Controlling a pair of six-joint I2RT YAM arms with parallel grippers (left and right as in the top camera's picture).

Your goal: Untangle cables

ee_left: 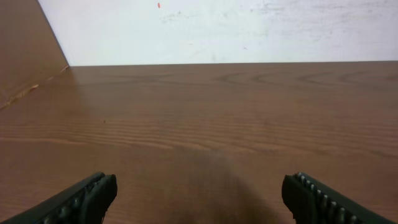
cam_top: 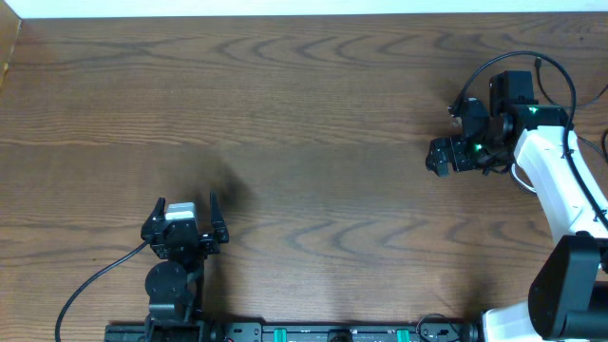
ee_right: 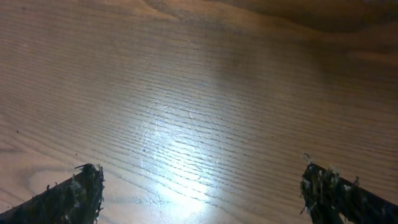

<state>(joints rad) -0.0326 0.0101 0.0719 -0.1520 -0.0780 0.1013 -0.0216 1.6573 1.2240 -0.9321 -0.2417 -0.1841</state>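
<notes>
Both jaws open over the desk
We see the left jaws near the front edge, the right jaws near the right edge.

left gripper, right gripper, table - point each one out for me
left gripper [ee_left: 199,190], left wrist view, the open gap midway between its fingertips
right gripper [ee_right: 202,186], right wrist view, the open gap midway between its fingertips
table [cam_top: 313,104], overhead view, bare wood near the middle

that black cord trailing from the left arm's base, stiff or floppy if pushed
Probably fairly floppy: the cord runs in a loose, easy curve. It would likely slide rather than snag, since the table looks smooth and slightly glossy.
</notes>
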